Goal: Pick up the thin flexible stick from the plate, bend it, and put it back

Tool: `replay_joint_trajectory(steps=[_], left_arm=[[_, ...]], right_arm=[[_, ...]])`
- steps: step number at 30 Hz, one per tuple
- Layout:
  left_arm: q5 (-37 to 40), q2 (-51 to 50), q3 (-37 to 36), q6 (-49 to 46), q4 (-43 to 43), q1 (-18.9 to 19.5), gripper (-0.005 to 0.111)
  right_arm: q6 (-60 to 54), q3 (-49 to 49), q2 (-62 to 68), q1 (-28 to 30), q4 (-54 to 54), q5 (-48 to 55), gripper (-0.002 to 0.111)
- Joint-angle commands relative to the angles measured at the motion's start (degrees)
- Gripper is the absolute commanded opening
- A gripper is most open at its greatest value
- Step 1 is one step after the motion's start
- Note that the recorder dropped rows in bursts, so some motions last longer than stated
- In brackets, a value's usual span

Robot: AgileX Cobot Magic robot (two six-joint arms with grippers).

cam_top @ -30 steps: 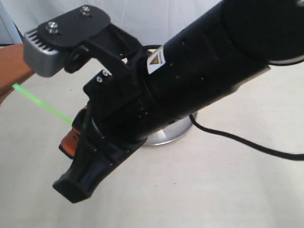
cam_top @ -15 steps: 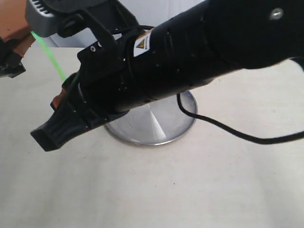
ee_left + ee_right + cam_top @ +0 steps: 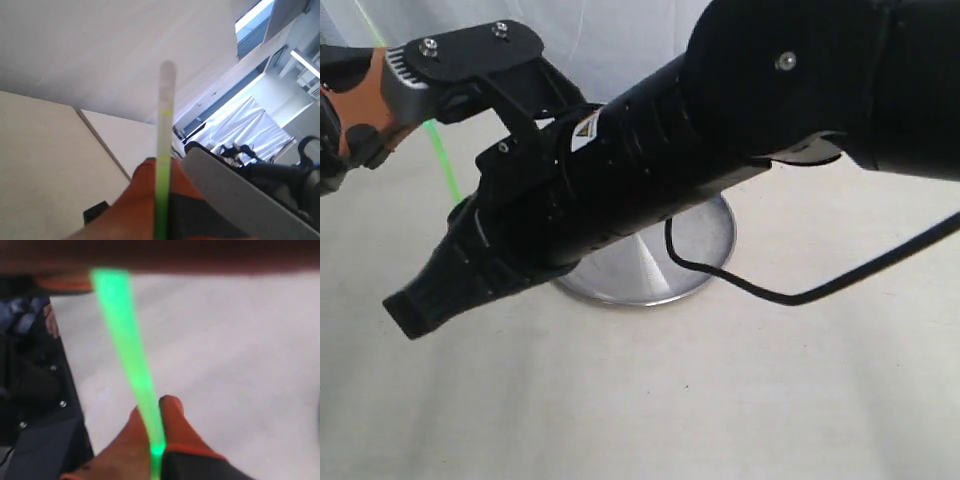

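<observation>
stick: the thin flexible stick (image 3: 131,360) is off the plate (image 3: 708,240) and up in the air, left of the plate in the exterior view.
left gripper: the left gripper (image 3: 161,175) has its orange fingers pinched together on the stick, with the whitish tip poking out past them.
right gripper: the right gripper (image 3: 156,420) has its fingertips clamped on the green part, and the stick runs on away from it.
plate: it sits on the pale surface (image 3: 740,400). No stick on the part that shows (the right arm (image 3: 700,120) hides a good chunk of it).
done: pick-up looks complete, and both grippers have the stick.
bend: the stick reads straight in both wrist views (blurry, though) and in the short green stretch in the exterior view. My judgement is that the bend is not made yet, or barely begun.
left to do: bend it, bring it back down over the plate, lay it in, let go.
progress: about a third, I'd say.
</observation>
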State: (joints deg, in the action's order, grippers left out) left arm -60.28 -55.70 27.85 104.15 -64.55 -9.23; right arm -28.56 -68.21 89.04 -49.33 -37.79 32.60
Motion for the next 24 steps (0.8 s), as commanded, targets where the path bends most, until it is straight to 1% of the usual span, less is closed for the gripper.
replay_joint_trajectory(steps=[1, 7, 10, 12, 16, 18, 21, 24], left_arm=[[-0.7, 1.0, 1.3, -2.7, -4.8, -0.1, 0.000], [2.5, 1.0, 1.3, -8.0, -16.7, -0.1, 0.000], [3.5, 1.0, 1.3, -8.8, -18.8, -0.1, 0.000], [1.5, 1.0, 1.3, -8.6, -15.5, -0.1, 0.000], [-6.6, 1.0, 1.3, -8.6, -4.9, -0.1, 0.000], [-9.4, 1.0, 1.3, -8.6, -1.9, -0.1, 0.000], [-9.7, 1.0, 1.3, -7.0, 0.1, -0.1, 0.000], [-9.7, 1.0, 1.3, -6.3, -0.6, -0.1, 0.000]], right_arm=[[-6.9, 1.0, -4.3, 0.0, -6.8, 8.0, -0.001], [-7.3, 1.0, -12.4, 0.0, -8.7, 6.3, -0.001], [-7.3, 1.0, -15.1, 0.0, -9.2, 6.6, -0.001], [-7.3, 1.0, -15.7, 0.0, -7.8, 6.6, -0.001], [-3.5, 1.0, -13.8, 0.0, -2.6, 6.6, -0.001], [-2.4, 1.0, -11.7, 0.0, -0.8, 6.5, -0.001], [-2.4, 1.0, -7.8, 0.0, -0.2, 4.4, -0.001], [-2.4, 1.0, -3.6, 0.0, -0.2, 1.6, -0.001]])
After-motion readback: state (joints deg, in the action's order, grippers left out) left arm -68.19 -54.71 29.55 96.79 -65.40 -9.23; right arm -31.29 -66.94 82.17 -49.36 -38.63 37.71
